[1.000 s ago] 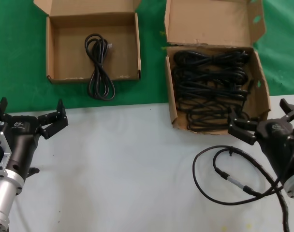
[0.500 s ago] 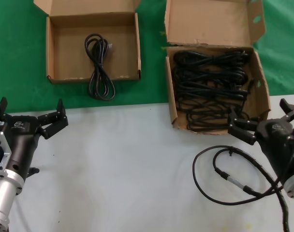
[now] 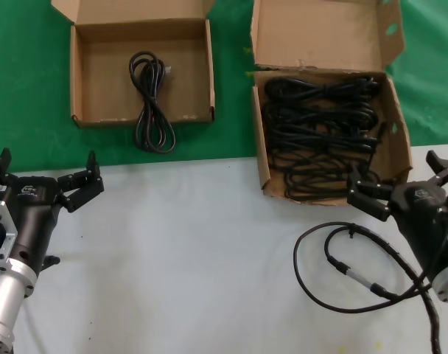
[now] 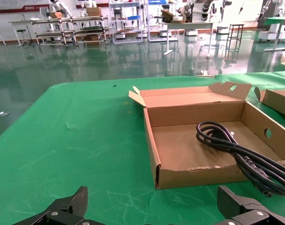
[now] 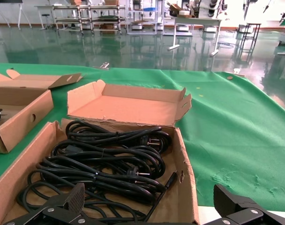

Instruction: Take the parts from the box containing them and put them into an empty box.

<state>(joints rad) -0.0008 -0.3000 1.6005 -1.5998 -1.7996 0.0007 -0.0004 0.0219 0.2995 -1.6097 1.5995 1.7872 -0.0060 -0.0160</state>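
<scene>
— While both arms sit low over the white tabletop (image 3: 209, 258), which step would you say is in hand?

— The reach for another part, I'd judge. One black rubber-sheathed power cord, coiled as a long narrow loop (image 3: 152, 103), lies in the shallow square brown cardboard box with the narrow lid flap (image 3: 80, 74), its near end draped over the low front wall onto the green cloth (image 3: 25, 88). So that box is no longer quite empty.

— And the rest of the cords?

— Piled in the brown cardboard box with the tall tabbed lid flap (image 3: 323, 33), a tangled heap of black coiled cords (image 3: 320, 125) filling it. The right wrist view shows them just beyond the fingers.

— Where is the right gripper?

— The right gripper (image 3: 401, 186) hangs at the near corner of the full box, fingers spread wide, holding nothing. The left gripper (image 3: 43, 177) rests near the table's left edge, also released and empty, facing the shallow box from well back.

— What does the next move call for?

— Probably the right gripper lowering into the heap and closing on one bundle only. The coils overlap, so a neighbour may lift with it.

— That thin black wire with the silver connector (image 3: 342, 265) on the table?

— Not a part. It loops just beside the right arm and could snag.
</scene>
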